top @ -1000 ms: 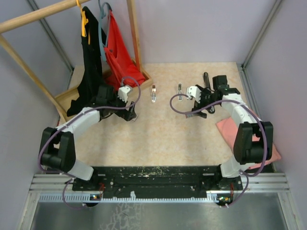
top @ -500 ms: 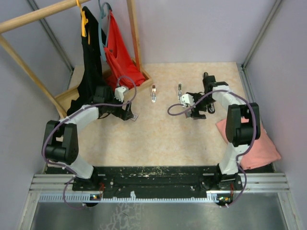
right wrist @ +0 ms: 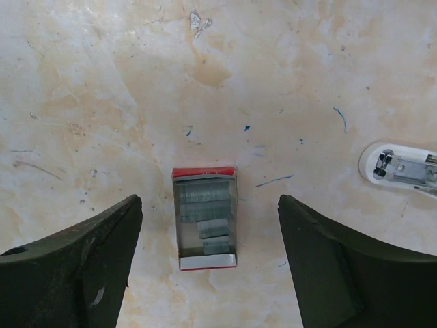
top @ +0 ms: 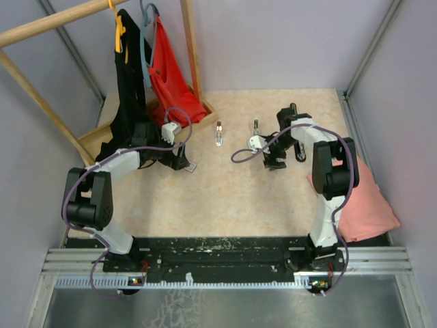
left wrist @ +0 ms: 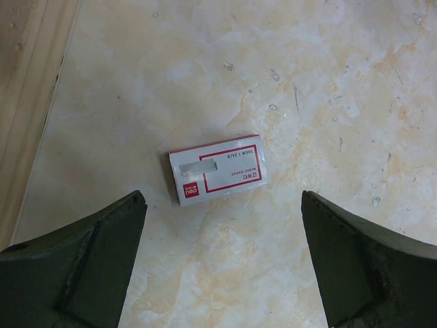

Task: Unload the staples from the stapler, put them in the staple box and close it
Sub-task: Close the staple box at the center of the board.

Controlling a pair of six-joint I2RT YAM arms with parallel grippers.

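Right wrist, staples [right wrist: 205, 202] in open red tray [right wrist: 207, 261], right hand [right wrist: 208, 203] released; closed box [left wrist: 218, 169], left hand [left wrist: 223, 199] released

Right wrist view: a white-rimmed piece [right wrist: 399, 167] is cut off by the picture's right edge, but it looks like a stapler. The staples [right wrist: 205, 212] in the open red tray [right wrist: 203, 171] read only as grey strips.

Top view: the right arm [top: 328, 164] covers part of the pink cloth [top: 372, 205] at the table [top: 225, 198]'s right edge. Two silvery pieces [top: 218, 133] toward the far edge are too small to identify.

Left wrist view: the box [left wrist: 218, 169]'s print is partly legible.
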